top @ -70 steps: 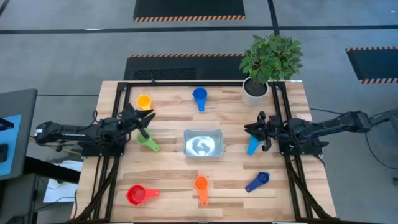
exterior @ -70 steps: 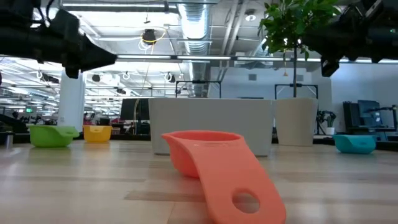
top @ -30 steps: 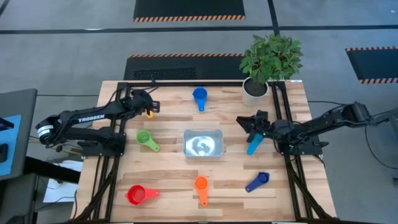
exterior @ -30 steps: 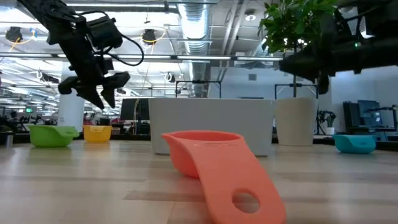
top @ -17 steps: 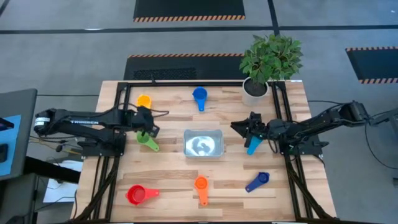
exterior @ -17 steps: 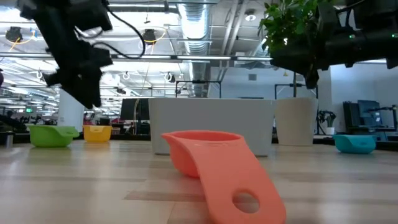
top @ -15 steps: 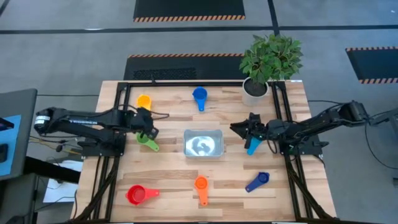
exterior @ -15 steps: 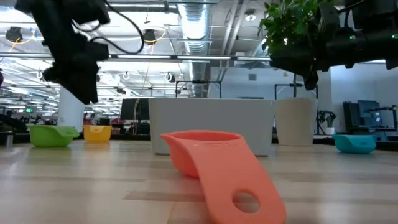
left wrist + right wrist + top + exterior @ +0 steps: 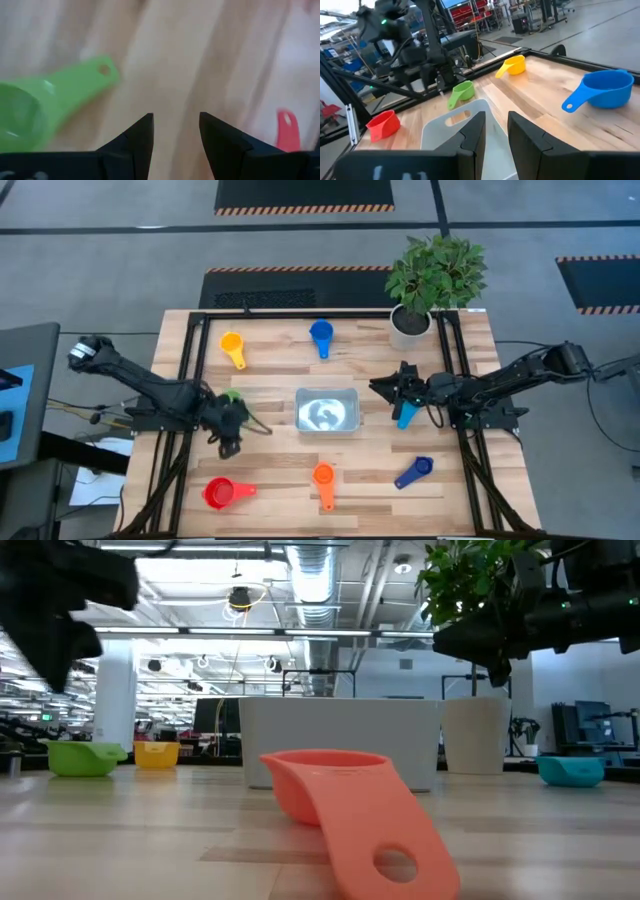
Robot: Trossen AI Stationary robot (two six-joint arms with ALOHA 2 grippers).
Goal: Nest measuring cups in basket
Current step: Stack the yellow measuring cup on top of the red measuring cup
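All seven cups rest on their bases on the table. In the high view I see the yellow cup [image 9: 231, 343], blue cup [image 9: 321, 332], green cup [image 9: 233, 395], light blue cup [image 9: 404, 416], dark blue cup [image 9: 414, 472], orange cup [image 9: 323, 477] and red cup [image 9: 221, 493]. The silvery basket [image 9: 326, 410] sits mid-table with nothing in it. My left gripper [image 9: 228, 435] is open and points down just on the near side of the green cup [image 9: 30, 107]. My right gripper [image 9: 387, 387] is open and hovers between the basket and the light blue cup.
A potted plant [image 9: 415, 320] stands at the far right corner in a white pot [image 9: 475, 735]. Black frame rails [image 9: 190, 350] run along the table's left, right and far sides. The orange cup [image 9: 340, 800] lies close to the low camera.
My left gripper has swung from above the yellow cup toward the near edge. It passed over the green cup and now sits just on that cup's near side. My right gripper has drifted a little toward the basket. No cup has moved.
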